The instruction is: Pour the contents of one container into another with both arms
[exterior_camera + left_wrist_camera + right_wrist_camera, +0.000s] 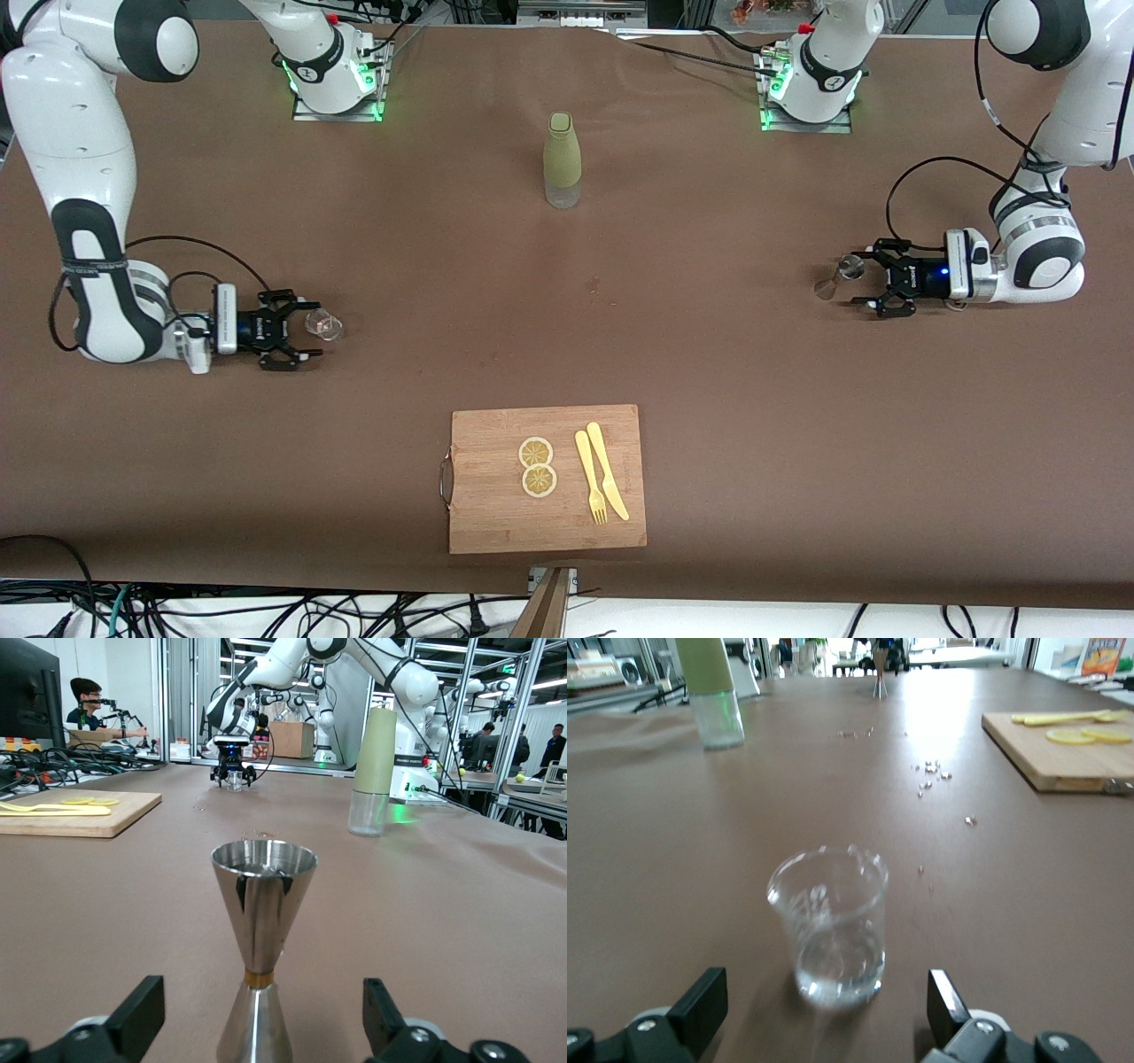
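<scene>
Nearest the front camera, on the brown surface (pixel 797 425): a wooden cutting board (pixel 547 532) with two lemon slices (pixel 537 466), a yellow fork (pixel 591 478) and knife (pixel 607 470).

Farther up, toward the right arm's end: right gripper (pixel 306 332), fingers (pixel 700 1005) spread and released around an upright glass beaker (pixel 830 926), not touching.

Toward the left arm's end: left gripper (pixel 858 282), fingers (pixel 142 1014) spread apart around a standing steel jigger (pixel 261 943).

Farthest, between both bases: a green bottle (pixel 562 159), upright.
</scene>
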{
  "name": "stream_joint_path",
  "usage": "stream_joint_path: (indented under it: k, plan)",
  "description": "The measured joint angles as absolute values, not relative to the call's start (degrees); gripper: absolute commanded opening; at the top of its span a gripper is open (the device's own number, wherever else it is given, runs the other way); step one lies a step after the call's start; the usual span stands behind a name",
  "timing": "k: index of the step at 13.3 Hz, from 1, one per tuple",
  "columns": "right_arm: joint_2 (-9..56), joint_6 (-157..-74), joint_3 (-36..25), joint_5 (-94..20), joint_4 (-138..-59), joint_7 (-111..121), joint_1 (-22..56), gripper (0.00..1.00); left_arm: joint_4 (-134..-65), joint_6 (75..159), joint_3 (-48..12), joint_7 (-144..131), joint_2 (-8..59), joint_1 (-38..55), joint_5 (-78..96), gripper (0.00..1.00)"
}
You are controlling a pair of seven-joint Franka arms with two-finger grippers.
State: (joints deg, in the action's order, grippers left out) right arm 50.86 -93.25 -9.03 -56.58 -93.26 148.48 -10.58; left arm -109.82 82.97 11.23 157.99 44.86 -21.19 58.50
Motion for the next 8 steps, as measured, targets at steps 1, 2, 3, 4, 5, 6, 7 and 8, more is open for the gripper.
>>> stream_joint_path:
  k: [1,2,3,4,5,6,7,8]
  plan:
    - [49.5,-94.3,-10.4,-54.8,-93.2,147.3,-10.8,1.00,-108.9,82.9,11.9,157.6,44.7,-21.2,57.7,1.00]
    - [47.4,-95.4,-11.4,-51.9,-93.1,144.7,-11.0,1.00,-107.6,82.8,12.7,156.7,44.3,-21.3,56.1,1.00]
    - [44.7,-96.0,-12.0,-47.6,-93.0,140.6,-11.2,1.00,-106.3,82.7,13.5,155.4,43.4,-21.3,54.3,1.00]
    - [41.5,-96.2,-12.2,-43.2,-93.0,135.8,-11.2,1.00,-105.3,82.6,14.4,153.8,41.9,-21.4,52.2,1.00]
    - [38.1,-96.2,-12.2,-39.4,-93.1,130.8,-11.1,1.00,-104.7,82.5,15.1,150.8,39.8,-21.6,49.7,1.00]
    - [34.8,-96.2,-12.2,-36.1,-93.2,125.7,-10.9,1.00,-104.3,82.4,15.4,146.4,37.1,-22.0,47.2,1.00]
    - [31.6,-96.0,-12.1,-32.9,-93.6,120.2,-10.5,1.00,-104.0,82.3,15.6,141.4,34.0,-22.3,44.8,1.00]
    - [28.6,-95.9,-12.1,-30.0,-94.4,114.8,-9.8,1.00,-103.7,82.3,15.6,135.8,30.8,-22.4,42.5,1.00]
